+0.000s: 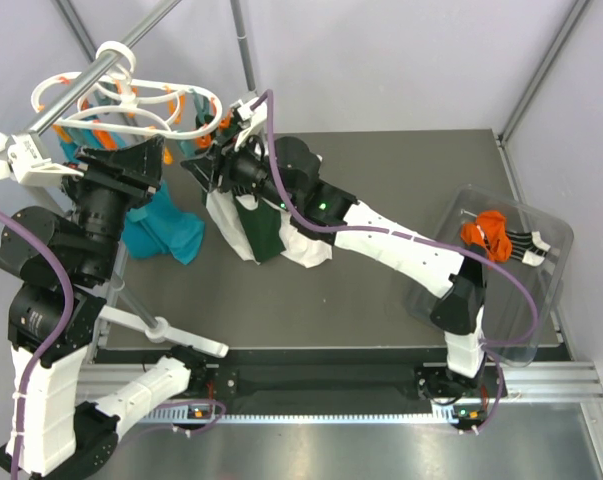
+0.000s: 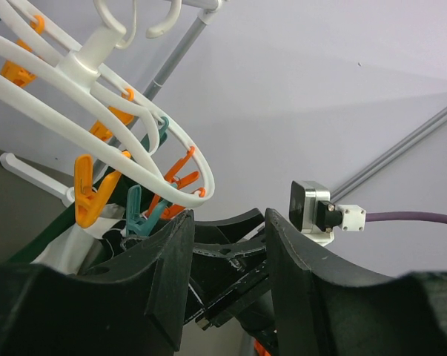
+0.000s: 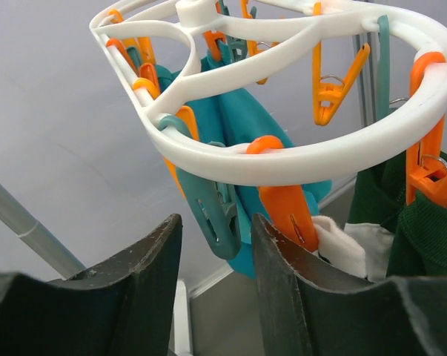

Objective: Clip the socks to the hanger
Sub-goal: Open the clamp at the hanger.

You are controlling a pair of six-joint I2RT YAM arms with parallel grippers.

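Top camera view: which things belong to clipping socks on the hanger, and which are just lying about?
For the job: hanger, orange sock, striped socks, teal cloths, dark-green cloth, white cloth.
Just about: clear bin, metal rail.

a robot lab: plain grey walls, aluminium frame, dark table.

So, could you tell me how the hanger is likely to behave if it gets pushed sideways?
The hanger hangs by its hook from the rail, so it would probably swing or tilt. Its clips dangle and would likely sway.
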